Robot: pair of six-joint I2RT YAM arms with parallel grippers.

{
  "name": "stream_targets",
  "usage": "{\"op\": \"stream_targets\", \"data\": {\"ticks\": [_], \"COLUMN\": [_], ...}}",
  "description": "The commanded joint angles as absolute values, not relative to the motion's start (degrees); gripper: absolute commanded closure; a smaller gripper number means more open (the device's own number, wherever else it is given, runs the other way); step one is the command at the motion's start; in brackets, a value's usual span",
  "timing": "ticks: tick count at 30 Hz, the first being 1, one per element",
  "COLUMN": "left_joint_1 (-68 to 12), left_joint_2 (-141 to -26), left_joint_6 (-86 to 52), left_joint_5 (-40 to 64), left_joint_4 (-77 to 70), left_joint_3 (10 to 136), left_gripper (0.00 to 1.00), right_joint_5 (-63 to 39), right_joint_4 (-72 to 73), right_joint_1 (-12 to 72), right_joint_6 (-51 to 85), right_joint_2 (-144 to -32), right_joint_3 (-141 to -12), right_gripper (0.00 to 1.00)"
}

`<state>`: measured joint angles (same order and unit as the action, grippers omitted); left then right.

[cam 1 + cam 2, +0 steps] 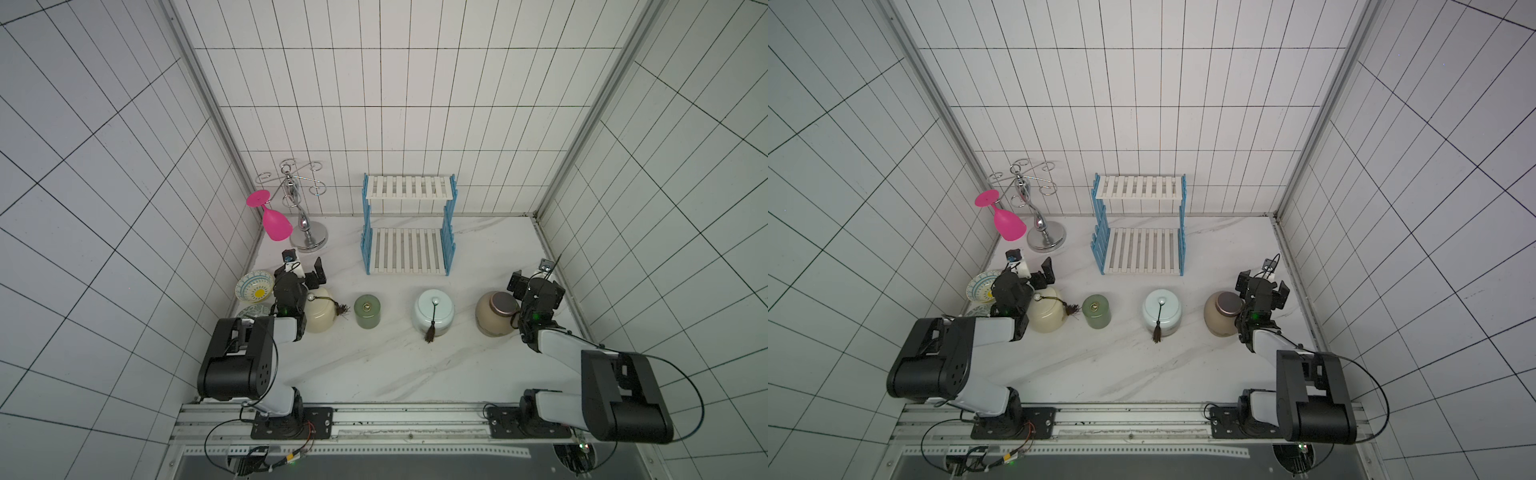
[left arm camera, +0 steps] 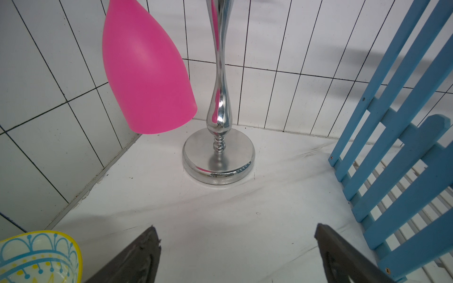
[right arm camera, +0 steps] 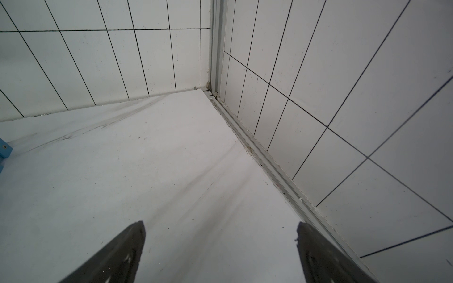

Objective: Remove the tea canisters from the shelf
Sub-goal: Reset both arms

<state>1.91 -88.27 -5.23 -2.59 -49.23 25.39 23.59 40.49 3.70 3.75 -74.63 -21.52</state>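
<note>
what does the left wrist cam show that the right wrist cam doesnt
Only the left wrist view: the pink goblet hanging mouth-down beside the chrome stand, part of the patterned bowl, and the white slats inside the shelf.
Only the right wrist view: the metal corner post where two walls meet.
Both: the white marbled table, tiled walls, some blue of the shelf, and an open, empty gripper, the left gripper and the right gripper.

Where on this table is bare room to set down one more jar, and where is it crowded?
Free: the wide table strip in front of the row from cream canister to tan canister; the patch right of the shelf; both shelf boards. Crowded: the left edge, with bowl, cup stand and pink goblet.
</note>
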Motion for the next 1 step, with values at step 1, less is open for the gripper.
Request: {"op": "stream_targets", "data": {"ticks": [1], "left_joint_1": [1.83], "left_joint_2": [-89.56], "left_joint_6": [-6.24], "left_joint_5": [-5.61], "left_joint_4": [-44.74], "left_joint_3": [25.49], "left_gripper": [0.01], "right_joint_5": [23.20], "right_joint_4": [41.35], "right_joint_1": [3.01], "right_joint_6": [4.31], "right_joint_2": [-74.40], "right_joint_3": [-19.86], "right_gripper": [0.00]}}
